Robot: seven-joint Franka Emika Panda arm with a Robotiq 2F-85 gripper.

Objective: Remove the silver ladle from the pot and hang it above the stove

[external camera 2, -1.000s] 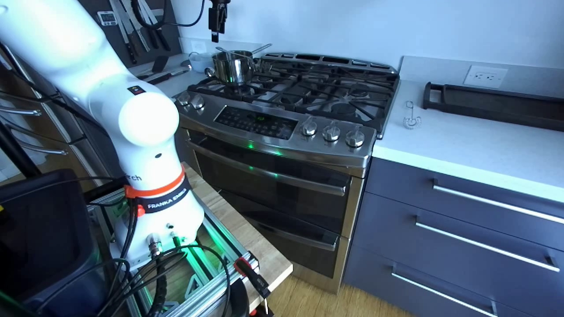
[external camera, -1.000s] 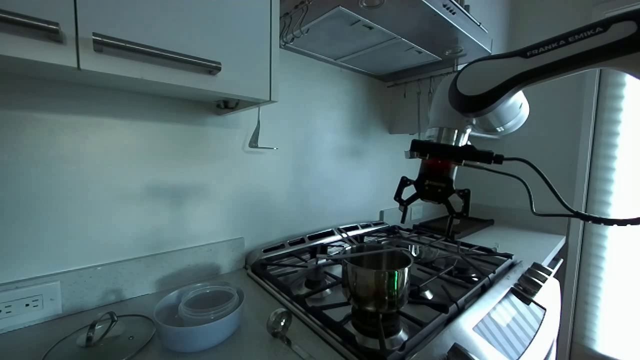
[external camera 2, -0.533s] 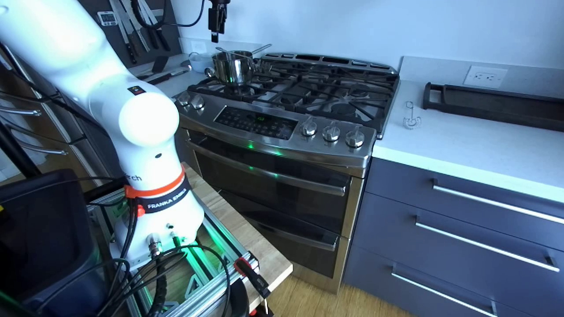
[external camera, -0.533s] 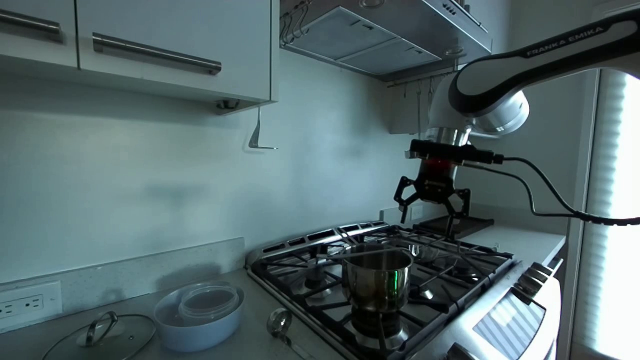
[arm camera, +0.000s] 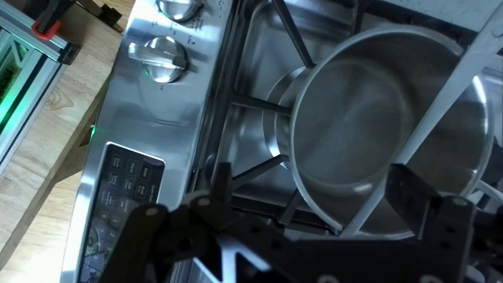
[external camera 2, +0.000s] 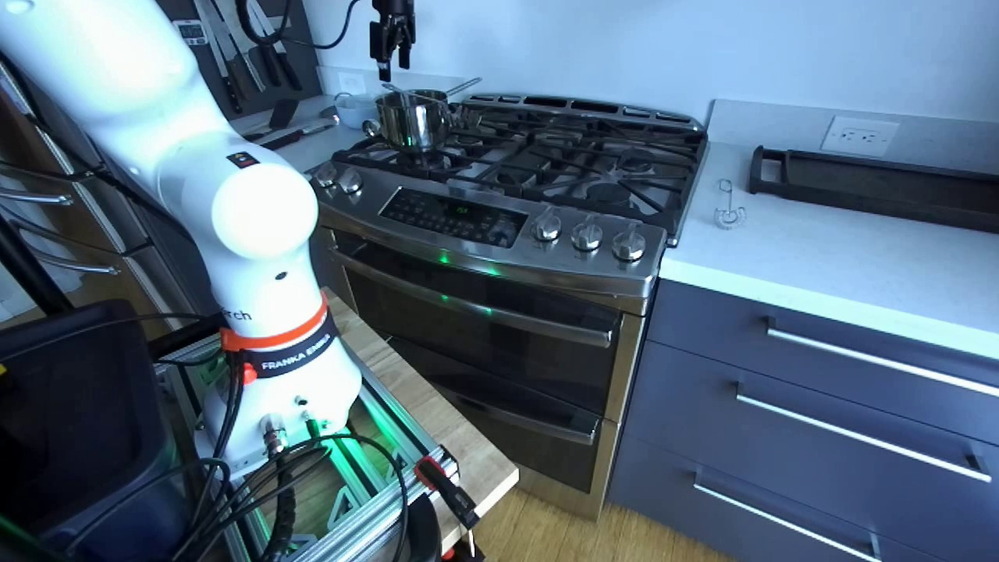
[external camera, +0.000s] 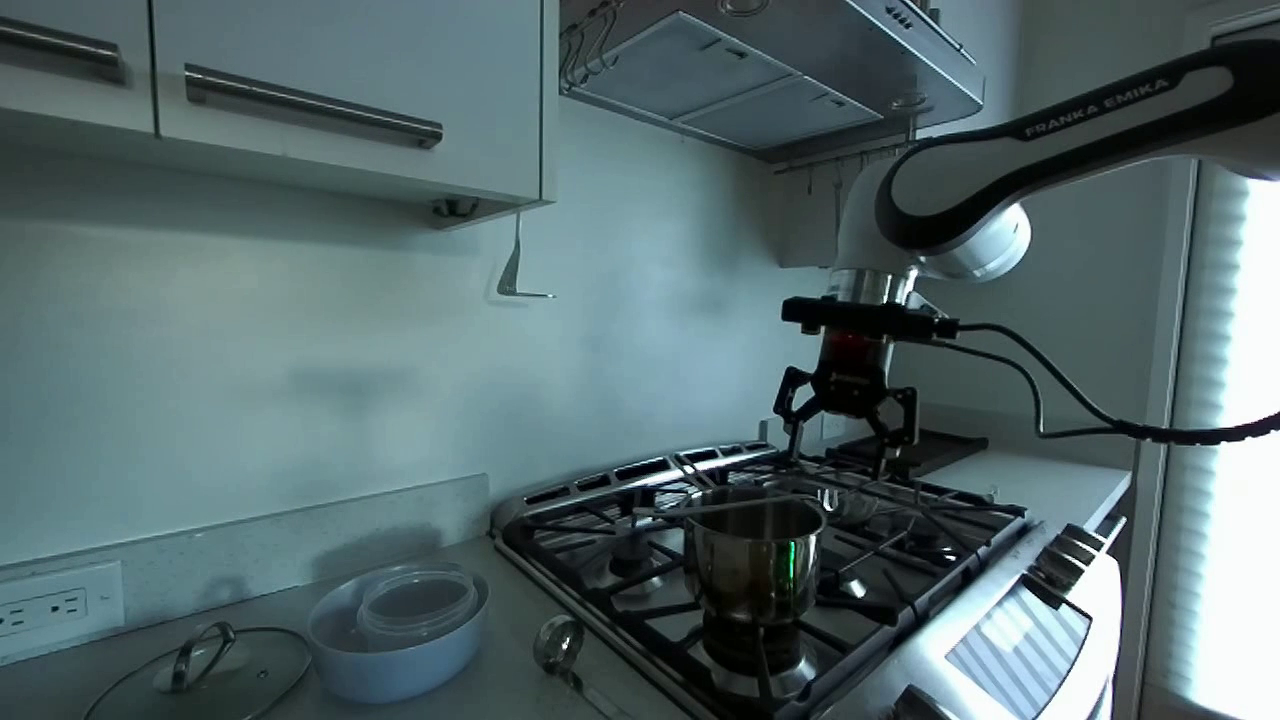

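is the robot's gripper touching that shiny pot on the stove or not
Apart. In an exterior view, the open gripper hangs clear of the pot, with part of the stove visible in the gap between them.

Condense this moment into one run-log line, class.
pot: on stove; silver ladle: across pot rim, ungrasped; gripper: open, above stove; hanging: not yet done

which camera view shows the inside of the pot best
The wrist view: it looks down into the pot, showing its floor, though a metal utensil crosses the opening. Both exterior views see it from the side: mostly outer wall, little of the inside.
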